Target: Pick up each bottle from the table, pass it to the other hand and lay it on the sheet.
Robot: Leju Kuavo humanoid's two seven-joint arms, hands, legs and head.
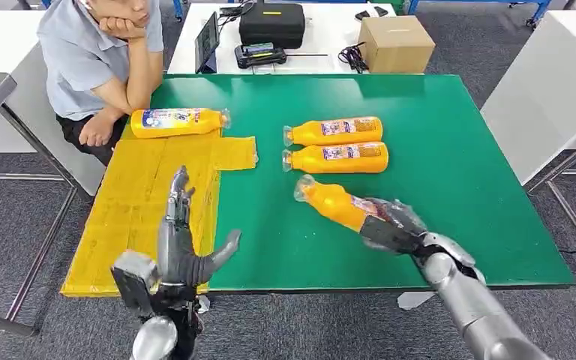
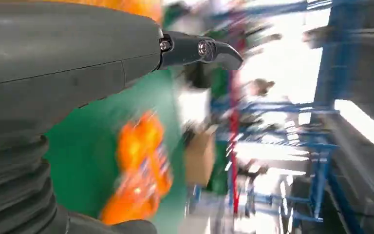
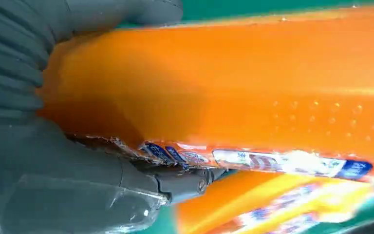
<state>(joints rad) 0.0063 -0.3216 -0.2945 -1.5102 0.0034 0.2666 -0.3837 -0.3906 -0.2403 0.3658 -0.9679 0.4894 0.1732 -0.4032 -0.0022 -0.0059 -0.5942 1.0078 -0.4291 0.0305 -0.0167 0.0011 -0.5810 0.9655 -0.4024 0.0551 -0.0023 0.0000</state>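
Four orange bottles lie about the green counter (image 1: 450,150). One held bottle (image 1: 334,202) sits in the right robot hand (image 1: 390,225), which grasps its lower end while the capped neck points away from the hand, toward the two waiting bottles; the right wrist view shows the grey thumb and dark fingers (image 3: 185,183) wrapped around the orange body (image 3: 253,92) with its label strip along the edge. Just beyond that hand, two bottles lie side by side, parallel and nearly touching: the nearer bottle (image 1: 335,157) and the farther bottle (image 1: 333,131), caps pointing toward the left robot hand's side. The left robot hand (image 1: 184,240) hangs released over the near part of the yellow sheet (image 1: 131,214), fingers stretched forward and thumb spread toward the right hand, holding nothing. Well beyond its fingertips, a fourth bottle (image 1: 178,121) lies on the far edge of the sheet. A seated person (image 1: 101,56) leans on the counter's far corner on that side. Behind the counter stand a black case (image 1: 271,24) and a cardboard box (image 1: 396,43).
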